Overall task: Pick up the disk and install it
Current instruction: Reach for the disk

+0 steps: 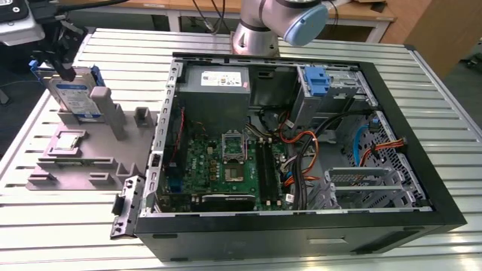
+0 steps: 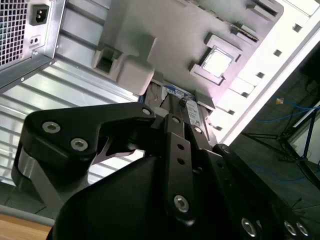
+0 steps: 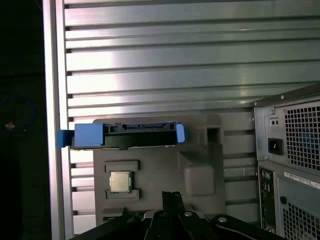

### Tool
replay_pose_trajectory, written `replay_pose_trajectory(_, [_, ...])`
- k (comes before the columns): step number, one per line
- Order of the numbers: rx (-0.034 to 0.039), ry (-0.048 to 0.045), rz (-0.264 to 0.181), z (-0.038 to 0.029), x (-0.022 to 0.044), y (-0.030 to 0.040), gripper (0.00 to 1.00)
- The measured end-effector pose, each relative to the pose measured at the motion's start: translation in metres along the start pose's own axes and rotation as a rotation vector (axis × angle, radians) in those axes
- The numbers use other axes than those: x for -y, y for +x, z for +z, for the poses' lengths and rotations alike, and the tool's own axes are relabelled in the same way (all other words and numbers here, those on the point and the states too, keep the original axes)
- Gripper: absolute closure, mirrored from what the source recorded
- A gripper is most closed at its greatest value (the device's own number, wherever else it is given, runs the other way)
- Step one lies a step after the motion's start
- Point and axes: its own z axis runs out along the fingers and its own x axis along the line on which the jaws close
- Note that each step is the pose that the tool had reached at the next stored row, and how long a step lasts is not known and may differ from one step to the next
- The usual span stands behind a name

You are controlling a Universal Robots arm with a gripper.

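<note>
1. Disk [image 1: 75,95] stands on edge in the grey fixture [image 1: 71,169], at the exterior view's far left, outside the computer case [image 1: 421,186]. I judge this leaves its upper edge free for you to grasp.
2. Your gripper [image 2: 182,112] hangs close above it, pointing down. The claw is closed.

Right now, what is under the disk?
The disk stands on edge in a slot of the grey holder, which lies on the ribbed metal table. Its lower edge is covered by the slot walls, so what touches it there cannot be seen.
</note>
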Motion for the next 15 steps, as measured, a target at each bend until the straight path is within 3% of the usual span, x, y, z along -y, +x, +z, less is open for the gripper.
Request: replay_pose_trajectory(15, [0.0148, -0.0012, -0.001, -0.0005, 0.0010, 0.0248, 0.90])
